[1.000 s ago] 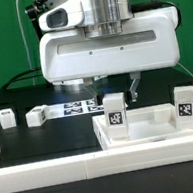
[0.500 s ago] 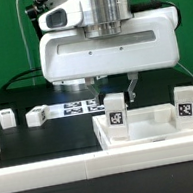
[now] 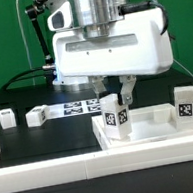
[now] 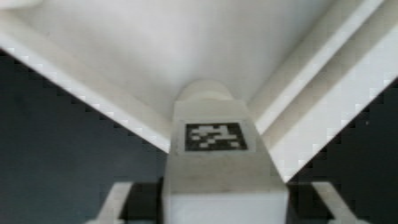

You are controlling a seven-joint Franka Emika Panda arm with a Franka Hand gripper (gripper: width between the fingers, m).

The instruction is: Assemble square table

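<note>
**Leg post gripped upright in the table top; wrist turned since half a second ago**

The leg post (image 3: 115,119) stands upright in the near corner of the white table top (image 3: 152,139), on the exterior view's left, and the claw (image 3: 116,102) is clenched on it, one finger on each side. Half a second ago the arm housing sat square to the camera. It now sits rotated and shifted toward the exterior view's right, while the post remains in place. In my judgement the post is being screwed in. A second leg post (image 3: 185,108) stands at the tray's near right corner. Two loose leg posts (image 3: 5,119) (image 3: 35,116) lie on the black surface (image 3: 50,134), near the marker board (image 3: 81,107). The markings are black-and-white square tags only, with no brand or legible writing.
</note>
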